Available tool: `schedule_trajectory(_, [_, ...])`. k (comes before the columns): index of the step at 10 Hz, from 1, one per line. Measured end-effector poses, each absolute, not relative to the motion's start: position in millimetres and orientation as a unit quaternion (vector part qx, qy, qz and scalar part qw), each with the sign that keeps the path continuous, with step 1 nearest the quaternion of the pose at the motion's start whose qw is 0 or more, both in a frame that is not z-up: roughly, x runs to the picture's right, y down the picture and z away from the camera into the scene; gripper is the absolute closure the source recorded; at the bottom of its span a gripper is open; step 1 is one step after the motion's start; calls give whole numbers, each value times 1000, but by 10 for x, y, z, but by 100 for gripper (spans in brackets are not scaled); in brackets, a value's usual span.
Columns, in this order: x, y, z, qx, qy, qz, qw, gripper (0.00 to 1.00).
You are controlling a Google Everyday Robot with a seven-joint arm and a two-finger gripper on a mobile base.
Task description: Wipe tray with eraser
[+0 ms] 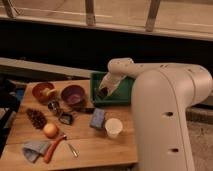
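Observation:
The green tray [121, 96] sits at the back right of the wooden table, partly hidden by my white arm. My gripper [103, 91] reaches down over the tray's left part. A small dark block, the eraser [101, 93], shows at the gripper's tip, well above the tray floor. The arm covers the tray's right side.
A purple bowl [73, 95] and an orange-brown bowl [43, 91] stand left of the tray. A blue-grey sponge block [97, 118], a white cup [113, 128], a small black-framed square thing [65, 118], an apple [50, 130], a pine cone [36, 118], a cloth [34, 149] and a red-handled tool [54, 148] lie in front.

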State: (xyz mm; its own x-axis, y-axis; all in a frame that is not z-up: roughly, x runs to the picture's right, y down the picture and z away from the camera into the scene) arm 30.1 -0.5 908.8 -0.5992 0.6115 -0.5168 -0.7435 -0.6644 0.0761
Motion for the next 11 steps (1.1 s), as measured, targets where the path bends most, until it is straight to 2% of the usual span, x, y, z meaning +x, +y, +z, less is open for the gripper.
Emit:
schedule_trajectory(3, [562, -320, 9345, -221, 136, 895, 363, 100])
schedule_trajectory(6, [418, -510, 9465, -245, 113, 894, 357, 100])
schedule_trajectory(8, [276, -471, 9386, -262, 104, 888, 363, 100])
schedule_trajectory(11, [77, -148, 9132, -285, 111, 874, 379, 100])
